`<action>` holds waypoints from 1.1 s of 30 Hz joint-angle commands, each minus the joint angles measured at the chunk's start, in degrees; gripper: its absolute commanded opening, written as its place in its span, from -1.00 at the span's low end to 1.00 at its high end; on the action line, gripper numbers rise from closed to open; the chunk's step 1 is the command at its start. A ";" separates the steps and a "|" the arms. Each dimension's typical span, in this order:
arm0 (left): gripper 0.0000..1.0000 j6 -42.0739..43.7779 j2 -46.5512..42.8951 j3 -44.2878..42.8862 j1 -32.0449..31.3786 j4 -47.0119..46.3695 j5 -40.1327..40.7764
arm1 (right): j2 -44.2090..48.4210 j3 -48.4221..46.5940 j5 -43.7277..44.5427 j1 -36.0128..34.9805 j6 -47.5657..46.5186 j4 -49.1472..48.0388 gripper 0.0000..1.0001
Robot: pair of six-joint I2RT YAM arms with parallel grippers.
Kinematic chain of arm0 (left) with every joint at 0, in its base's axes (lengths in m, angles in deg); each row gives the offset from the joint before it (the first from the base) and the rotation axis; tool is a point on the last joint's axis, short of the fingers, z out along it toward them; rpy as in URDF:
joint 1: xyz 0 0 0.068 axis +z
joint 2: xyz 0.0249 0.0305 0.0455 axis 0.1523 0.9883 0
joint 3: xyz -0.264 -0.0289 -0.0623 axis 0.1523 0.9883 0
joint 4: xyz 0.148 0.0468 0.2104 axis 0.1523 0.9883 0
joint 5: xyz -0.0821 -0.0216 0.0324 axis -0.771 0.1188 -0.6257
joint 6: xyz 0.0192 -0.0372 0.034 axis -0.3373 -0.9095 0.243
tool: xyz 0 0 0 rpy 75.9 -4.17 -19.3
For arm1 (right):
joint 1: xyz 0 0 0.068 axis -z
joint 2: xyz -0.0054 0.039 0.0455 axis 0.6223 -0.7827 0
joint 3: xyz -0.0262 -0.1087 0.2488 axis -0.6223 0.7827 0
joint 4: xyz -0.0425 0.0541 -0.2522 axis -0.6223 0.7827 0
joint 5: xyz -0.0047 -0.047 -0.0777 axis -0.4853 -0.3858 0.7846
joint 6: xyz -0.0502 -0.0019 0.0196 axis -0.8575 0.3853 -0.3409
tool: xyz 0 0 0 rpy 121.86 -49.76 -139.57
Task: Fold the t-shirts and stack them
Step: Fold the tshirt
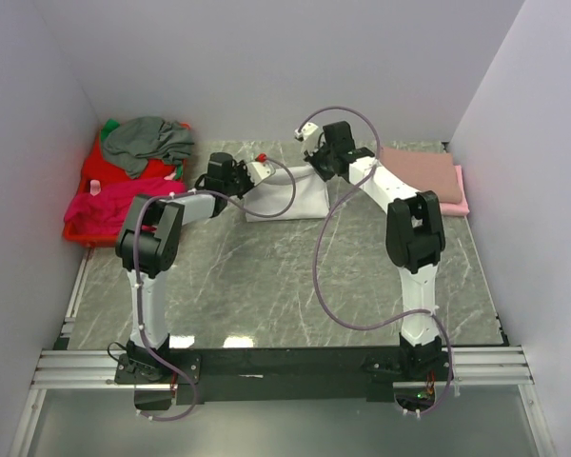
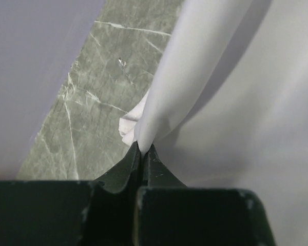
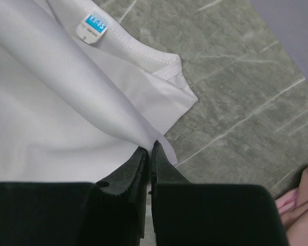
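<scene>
A white t-shirt (image 1: pixel 287 198) hangs stretched between my two grippers above the far middle of the table. My left gripper (image 1: pixel 240 177) is shut on its left edge, pinching a fold of the white t-shirt (image 2: pixel 195 72) between the jaws (image 2: pixel 142 148). My right gripper (image 1: pixel 314 162) is shut on its right edge; the white t-shirt (image 3: pixel 66 113) with its light-blue neck label (image 3: pixel 95 24) shows there, cloth pinched at the tips (image 3: pixel 150 147). A folded pale pink t-shirt (image 1: pixel 421 176) lies at the far right. Grey (image 1: pixel 148 141) and magenta (image 1: pixel 109 205) t-shirts lie piled at the far left.
A red basket (image 1: pixel 95 169) holds the grey and magenta shirts at the far left against the wall. White walls enclose the table on three sides. The grey marble tabletop (image 1: pixel 266 286) stretches toward the arm bases.
</scene>
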 commanded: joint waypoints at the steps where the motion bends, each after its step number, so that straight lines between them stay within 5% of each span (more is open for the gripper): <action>1: -0.99 -2.72 1.36 -4.07 0.24 -5.21 1.80 | -1.12 -2.53 2.90 0.67 1.75 -2.14 -1.00; 9: -0.99 -3.60 3.21 -4.78 0.16 -9.87 6.46 | -5.07 -5.96 6.86 0.76 3.68 -3.29 -1.00; 20: -0.98 -5.70 7.43 -12.06 0.16 -3.99 7.86 | -7.54 -8.51 14.58 0.59 6.84 -6.09 -1.00; 21: -0.89 -6.84 8.91 -13.47 0.16 -2.85 8.65 | -8.76 -9.91 15.90 0.59 7.63 -6.45 -0.72; 24: 0.03 -15.17 11.11 -20.14 0.16 1.11 15.47 | -11.74 -14.99 22.49 0.59 11.23 -4.35 -0.02; 26: 0.34 -22.21 10.86 -24.72 0.68 3.39 18.15 | -12.29 -16.16 25.30 0.67 12.99 -3.90 0.21; 27: 0.83 -24.58 9.29 -25.51 1.03 3.40 22.15 | -11.50 -15.55 26.02 0.85 13.34 -4.34 0.34; 28: 0.99 -29.91 8.41 -27.26 1.30 3.66 24.89 | -10.80 -14.76 25.94 0.94 13.61 -4.60 0.38; 32: 0.99 -38.64 1.12 -28.95 4.71 10.68 25.19 | -5.62 -11.33 17.62 3.22 16.86 -1.98 0.48; 33: 0.99 -39.97 -2.64 -28.17 5.51 12.70 24.14 | -5.26 -11.59 9.15 3.83 17.65 -0.14 0.51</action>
